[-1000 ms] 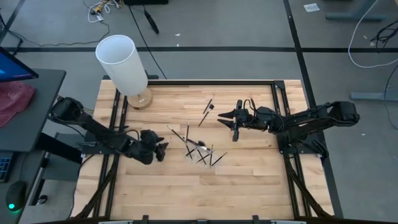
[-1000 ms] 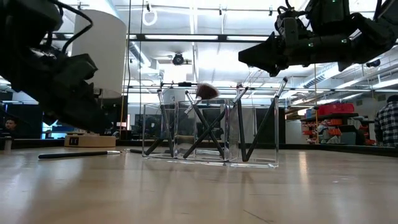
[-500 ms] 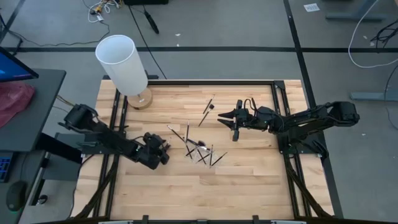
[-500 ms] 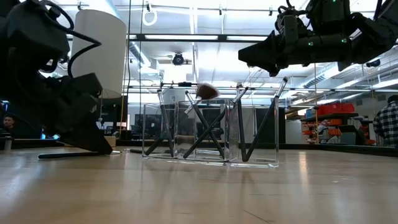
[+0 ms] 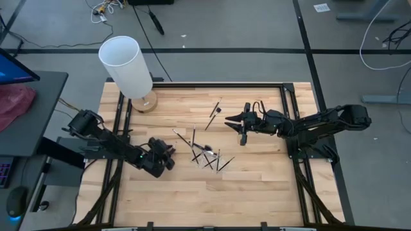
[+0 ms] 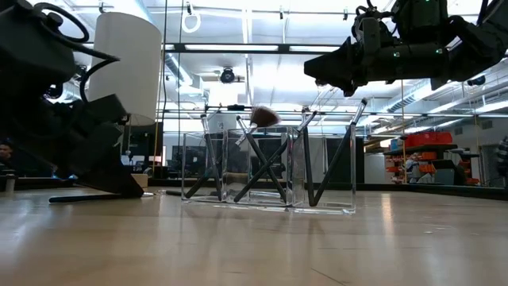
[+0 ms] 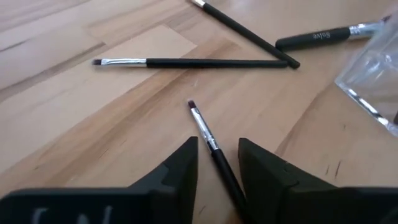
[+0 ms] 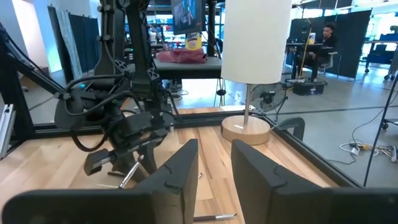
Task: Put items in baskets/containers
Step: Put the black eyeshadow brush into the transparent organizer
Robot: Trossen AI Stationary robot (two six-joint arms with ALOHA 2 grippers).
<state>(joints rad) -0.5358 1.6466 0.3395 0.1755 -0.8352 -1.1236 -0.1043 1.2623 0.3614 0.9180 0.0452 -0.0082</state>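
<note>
Having lowered to the table, the left gripper (image 7: 217, 163) now straddles a loose brush (image 7: 208, 135) with fingers apart, unclamped; the right gripper (image 5: 239, 122), slightly parted, waits empty.

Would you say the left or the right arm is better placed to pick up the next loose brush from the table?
The left, probably. The left gripper is low at the table with its open fingers either side of a thin brush. The right gripper hangs raised to the side of the clear holder, holding nothing.

clear holder (image 6: 268, 169), brushes (image 6: 262, 163) leaning inside
</note>
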